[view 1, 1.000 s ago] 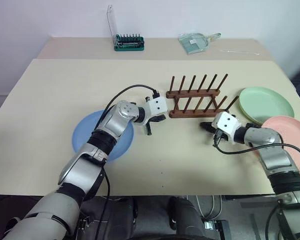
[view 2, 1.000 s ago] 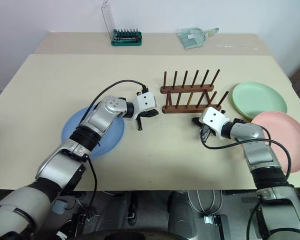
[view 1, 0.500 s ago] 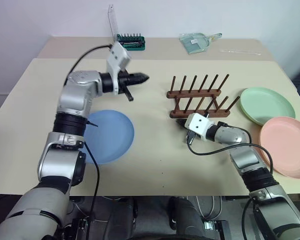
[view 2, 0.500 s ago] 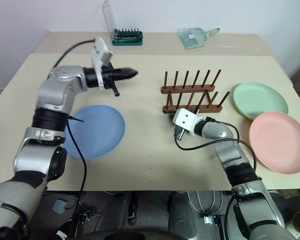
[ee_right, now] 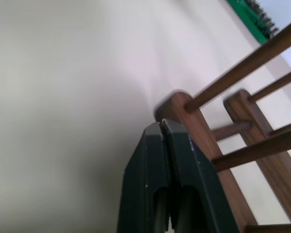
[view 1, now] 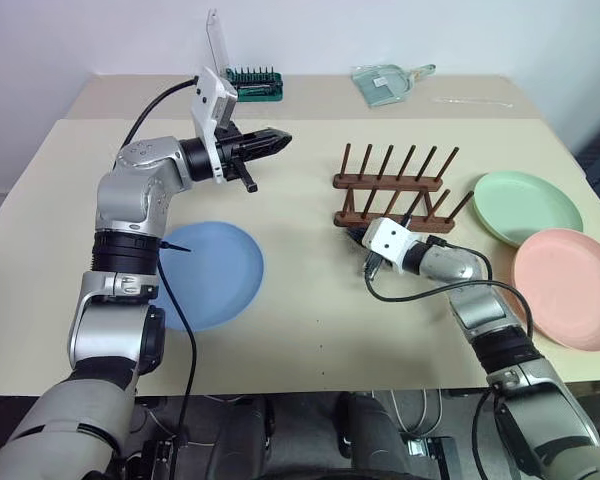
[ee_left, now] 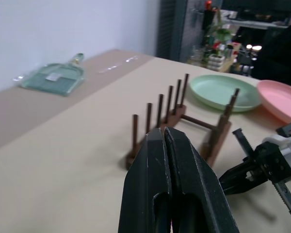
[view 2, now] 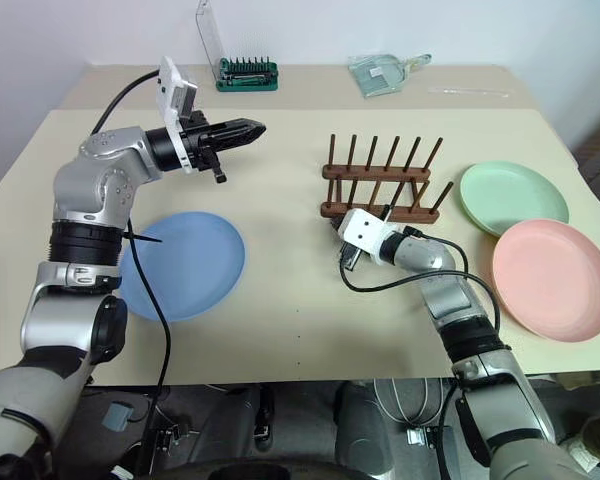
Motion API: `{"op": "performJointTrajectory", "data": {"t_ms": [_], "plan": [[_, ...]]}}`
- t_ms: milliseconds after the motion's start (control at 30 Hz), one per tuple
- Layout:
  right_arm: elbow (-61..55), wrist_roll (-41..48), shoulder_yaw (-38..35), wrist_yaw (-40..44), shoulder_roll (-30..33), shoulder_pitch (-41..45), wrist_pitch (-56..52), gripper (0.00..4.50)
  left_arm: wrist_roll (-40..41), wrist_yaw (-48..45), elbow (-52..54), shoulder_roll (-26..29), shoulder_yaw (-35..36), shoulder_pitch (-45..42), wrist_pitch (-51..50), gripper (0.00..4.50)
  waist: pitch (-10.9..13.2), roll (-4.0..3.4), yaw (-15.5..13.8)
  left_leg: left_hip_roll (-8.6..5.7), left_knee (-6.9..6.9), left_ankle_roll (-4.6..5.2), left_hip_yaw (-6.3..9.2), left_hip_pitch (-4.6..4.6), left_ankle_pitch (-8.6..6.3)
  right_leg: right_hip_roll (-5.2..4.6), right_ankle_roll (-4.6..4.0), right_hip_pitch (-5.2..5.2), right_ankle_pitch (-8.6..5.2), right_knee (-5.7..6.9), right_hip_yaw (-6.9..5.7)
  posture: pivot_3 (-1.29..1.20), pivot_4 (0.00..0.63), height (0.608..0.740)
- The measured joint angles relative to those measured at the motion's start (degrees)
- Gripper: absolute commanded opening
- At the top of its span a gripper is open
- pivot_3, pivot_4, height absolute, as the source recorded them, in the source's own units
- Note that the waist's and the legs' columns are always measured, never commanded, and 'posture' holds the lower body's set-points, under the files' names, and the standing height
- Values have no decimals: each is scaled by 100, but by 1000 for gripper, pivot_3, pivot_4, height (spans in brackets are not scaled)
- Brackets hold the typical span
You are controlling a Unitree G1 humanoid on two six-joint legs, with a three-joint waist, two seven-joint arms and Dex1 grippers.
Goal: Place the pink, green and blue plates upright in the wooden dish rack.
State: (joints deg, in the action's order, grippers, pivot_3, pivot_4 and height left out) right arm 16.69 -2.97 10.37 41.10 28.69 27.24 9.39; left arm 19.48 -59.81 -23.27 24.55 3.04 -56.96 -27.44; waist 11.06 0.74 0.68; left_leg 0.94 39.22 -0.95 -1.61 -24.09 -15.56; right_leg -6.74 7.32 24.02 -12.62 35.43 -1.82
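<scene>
Left pincer [view 1: 283, 136] closed, empty, raised level; right pincer [view 2: 332, 222] closed, empty, at wooden dish rack [view 1: 392, 190].

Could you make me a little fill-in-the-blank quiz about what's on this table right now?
1. The rack holds ___ plates.
2. The plate lying under the left arm is ___.
3. The pink plate lies beside the ___ one.
4. The right gripper's fingers are ___, at the rack's end.

Missing words: no; blue; green; shut
</scene>
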Motion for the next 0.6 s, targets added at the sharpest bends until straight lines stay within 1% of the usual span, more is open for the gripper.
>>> {"op": "performJointTrajectory", "data": {"t_ms": [33,100,233,400,500,600], "plan": [[-155,162,-20,173,91,-80,-97,14,3,-2,1,9,0,0,-1,16,0,0,-3,0,1,4,-1,0,-2,0,0,0,0,0,0,0,150,724],[-230,196,-111,284,348,-132,-160,14,3,-4,1,41,0,0,26,16,0,0,-4,-1,2,14,-1,0,-8,0,0,0,0,-2,0,0,150,724],[103,-143,-273,24,812,-76,-70,14,95,-4,18,7,11,0,32,16,0,0,-4,0,1,16,-1,1,-9,0,0,0,0,-2,0,0,150,724],[375,-356,-290,-81,1018,-92,98,14,750,-251,541,-62,138,98,-328,16,0,0,11,0,-1,4,-2,1,-2,0,0,2,0,-4,1,0,150,724],[398,-392,-332,-126,1168,-124,167,14,1331,-482,1063,-48,316,391,-675,16,0,0,19,1,-2,4,-2,2,-2,0,0,2,0,-3,2,0,150,724],[612,-572,-375,-333,1253,-109,190,14,1739,-644,1511,-8,353,659,-909,16,0,0,7,1,-1,5,-2,2,-3,0,0,2,0,-3,3,0,150,724]]}}
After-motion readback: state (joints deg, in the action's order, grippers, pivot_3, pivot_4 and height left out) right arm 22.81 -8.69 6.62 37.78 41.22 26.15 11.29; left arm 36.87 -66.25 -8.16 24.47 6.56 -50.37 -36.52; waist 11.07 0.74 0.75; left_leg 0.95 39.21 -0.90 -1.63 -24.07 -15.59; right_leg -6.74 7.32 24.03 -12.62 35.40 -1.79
